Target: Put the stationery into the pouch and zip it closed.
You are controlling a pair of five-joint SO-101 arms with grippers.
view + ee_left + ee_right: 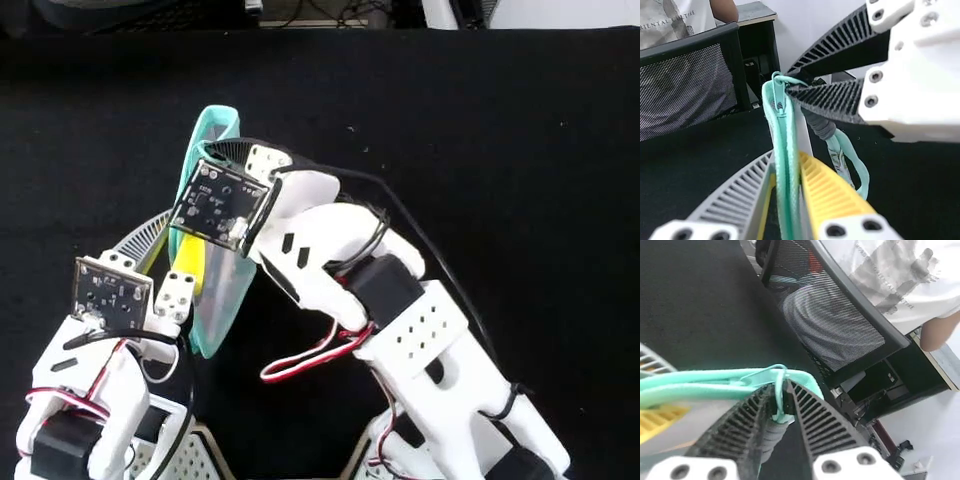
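Left gripper (pixel 787 159): grey and yellow fingers nearly shut, clamped on the pouch (pixel 782 131), which stands on edge between them. Right gripper (pixel 781 387): black fingers closed on the zipper pull (pixel 771 369) at the pouch's far end, beyond the left fingertips. Cannot tell whether the stationery is inside.

Risks:
- The thin pull loop slips from between the black tips if tugged off-axis.
- The pouch slides through the left pinch, so the zip bunches instead of running.
- The slider snags on fabric or contents.
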